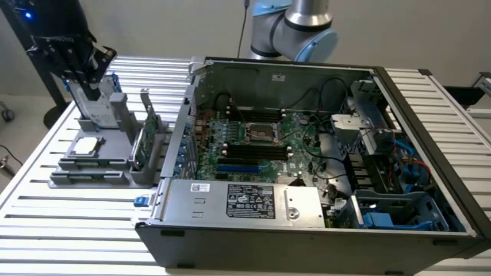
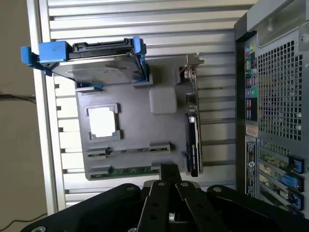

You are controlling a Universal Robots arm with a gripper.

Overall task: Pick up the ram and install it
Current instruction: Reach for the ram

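The black robot hand [image 1: 88,86] is hanging clenched and empty above the grey plastic parts holder [image 2: 135,135]. The holder is sitting on the slatted aluminium desk [image 1: 77,230], just beside the open black computer case [image 1: 307,250]. The long, thin green ram stick [image 2: 130,170] is lying in a slot along one edge of the holder, not yet picked up. In the wrist view the closed fingertips [image 2: 164,170] are appearing just beside its end. At the holder's opposite edge a silver hard drive in a blue frame [image 2: 96,65] is standing on edge. A taller green expansion card with a metal bracket [image 2: 193,135] is standing on the side nearest the case.
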